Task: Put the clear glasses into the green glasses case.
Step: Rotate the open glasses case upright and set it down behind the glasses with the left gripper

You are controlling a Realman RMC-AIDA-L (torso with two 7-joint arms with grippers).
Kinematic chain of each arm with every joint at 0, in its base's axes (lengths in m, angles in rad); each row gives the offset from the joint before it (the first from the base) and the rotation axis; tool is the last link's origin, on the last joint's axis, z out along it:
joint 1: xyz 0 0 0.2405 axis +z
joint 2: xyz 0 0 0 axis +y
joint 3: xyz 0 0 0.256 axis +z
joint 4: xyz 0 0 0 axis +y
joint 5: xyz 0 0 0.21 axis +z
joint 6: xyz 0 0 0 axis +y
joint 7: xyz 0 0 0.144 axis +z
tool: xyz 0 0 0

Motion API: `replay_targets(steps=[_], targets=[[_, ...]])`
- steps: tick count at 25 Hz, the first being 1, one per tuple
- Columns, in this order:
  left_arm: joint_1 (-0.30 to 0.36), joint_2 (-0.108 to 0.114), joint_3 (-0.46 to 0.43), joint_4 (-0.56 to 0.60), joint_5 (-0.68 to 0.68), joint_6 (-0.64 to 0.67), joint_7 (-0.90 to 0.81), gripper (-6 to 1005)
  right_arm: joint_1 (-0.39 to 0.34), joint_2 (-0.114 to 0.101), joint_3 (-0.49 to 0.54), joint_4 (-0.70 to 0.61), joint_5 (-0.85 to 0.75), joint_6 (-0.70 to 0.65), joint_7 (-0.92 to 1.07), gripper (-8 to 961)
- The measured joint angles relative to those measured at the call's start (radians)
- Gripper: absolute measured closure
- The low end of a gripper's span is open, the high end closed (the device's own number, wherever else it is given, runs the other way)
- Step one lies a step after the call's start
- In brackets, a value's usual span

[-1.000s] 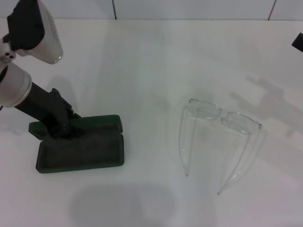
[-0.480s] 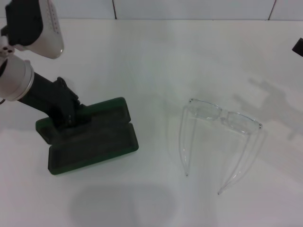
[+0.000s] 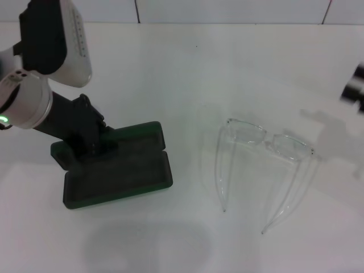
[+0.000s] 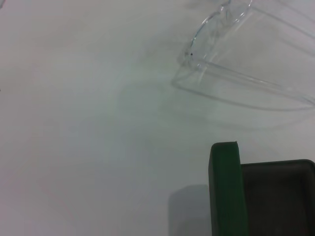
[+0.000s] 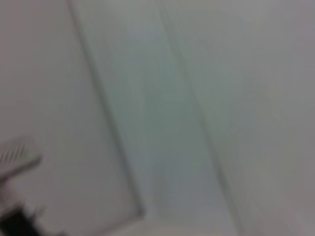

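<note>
Now my left jaws (image 3: pixel 91 149) clamp the open dark-green hinged case (image 3: pixel 116 168), moving it to the right; transparent wraparound plastic glasses (image 3: pixel 263 165) lie well beyond them; right jaws unreadable.

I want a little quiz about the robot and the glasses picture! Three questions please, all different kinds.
1. True or false: the clear glasses are already inside the green glasses case.
2. Which gripper is at the case? A: the left gripper. B: the right gripper.
3. Fill in: the case lies ____ (open/closed).

Key
1. False: they lie on the white table, apart from the case, arms unfolded.
2. A. The right one sits at the table's far right edge.
3. Open: its dark lining shows.
</note>
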Motion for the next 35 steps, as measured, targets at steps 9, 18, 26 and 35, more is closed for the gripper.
replay_targets(steps=[9, 18, 26, 35], targets=[[0.024, -0.002, 0.027, 0.037, -0.002, -0.028, -0.011, 806, 0.109, 0.028, -0.076, -0.267, -0.289, -0.015, 0.251, 262], [0.091, -0.003, 0.132, 0.116, 0.004, -0.108, -0.028, 806, 0.1, 0.053, -0.079, -0.33, -0.285, -0.06, 0.269, 261], [0.086, -0.002, 0.249, 0.122, 0.014, -0.222, -0.064, 805, 0.024, 0.054, 0.03, -0.312, -0.281, -0.143, 0.234, 261], [0.036, 0.0, 0.418, 0.058, 0.131, -0.333, -0.196, 806, -0.031, 0.053, 0.258, -0.22, -0.293, -0.272, 0.119, 262]])
